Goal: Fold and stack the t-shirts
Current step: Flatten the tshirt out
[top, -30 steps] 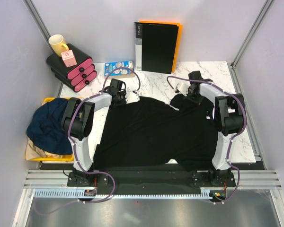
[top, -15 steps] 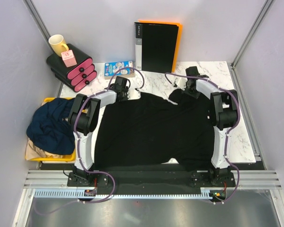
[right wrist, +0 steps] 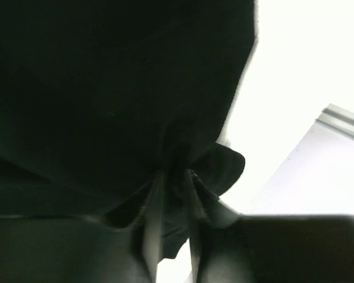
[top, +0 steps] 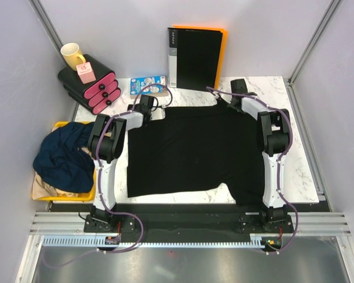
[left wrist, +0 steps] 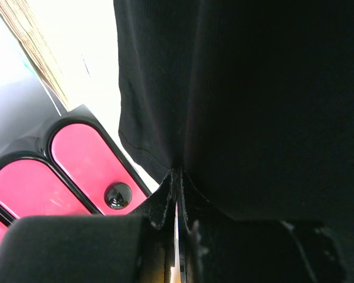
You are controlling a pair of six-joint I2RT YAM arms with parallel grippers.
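A plain black cloth t-shirt (top: 194,150) lies spread flat across the middle of the white marble-patterned table (top: 301,147). Its far edge is drawn in a straight line between the two grippers, and its near right part reaches down to the table's near edge.

The left gripper (top: 150,109) sits at the shirt's far left corner. In the left wrist view its jaws (left wrist: 178,194) are pressed tight together on a thin pinch of the black fabric (left wrist: 271,88), which fans out from the fingers.

The right gripper (top: 230,99) is at the far right corner. In its wrist view it (right wrist: 174,183) is nearly closed, with a thicker bunch of the same black cloth (right wrist: 106,88) caught between the fingers.

Off the table's left edge, a crumpled dark navy blue t-shirt (top: 62,156) lies heaped in a yellow plastic tray (top: 62,125), on top of a tan cloth t-shirt (top: 44,188) that shows at the near side.

At the far left corner stands a black desk organiser with pink drawer fronts (top: 88,85), which also shows in the left wrist view (left wrist: 82,159). It carries a yellow mug (top: 72,56) and a small pink box (top: 86,73). A flat blue packet (top: 148,85) lies just to its right. A rigid black binder with an orange back (top: 194,56) stands upright against the far wall.
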